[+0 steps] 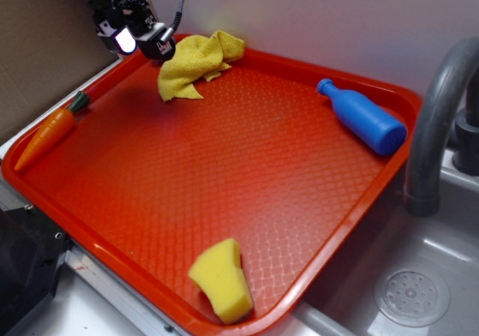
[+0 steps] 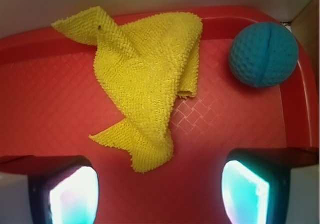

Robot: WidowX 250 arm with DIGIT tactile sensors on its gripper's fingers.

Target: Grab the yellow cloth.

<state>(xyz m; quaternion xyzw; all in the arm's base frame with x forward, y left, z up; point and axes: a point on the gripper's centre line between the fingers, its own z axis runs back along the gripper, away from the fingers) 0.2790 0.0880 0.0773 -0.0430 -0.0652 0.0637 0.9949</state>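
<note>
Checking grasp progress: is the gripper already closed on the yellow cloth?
No: in the wrist view the gripper is open, its fingers apart above the yellow cloth.

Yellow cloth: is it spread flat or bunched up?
Bunched. The yellow cloth lies crumpled in loose folds at the back rim of the red tray, corners pointing out, one edge doubled over. The open claw hangs above, not touching.

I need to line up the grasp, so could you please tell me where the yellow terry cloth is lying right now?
In the exterior view the crumpled yellow terry cloth lies at the red plastic tray's far rim, beside the open gripper; the wrist view shows a blue dimpled ball nearby.
</note>
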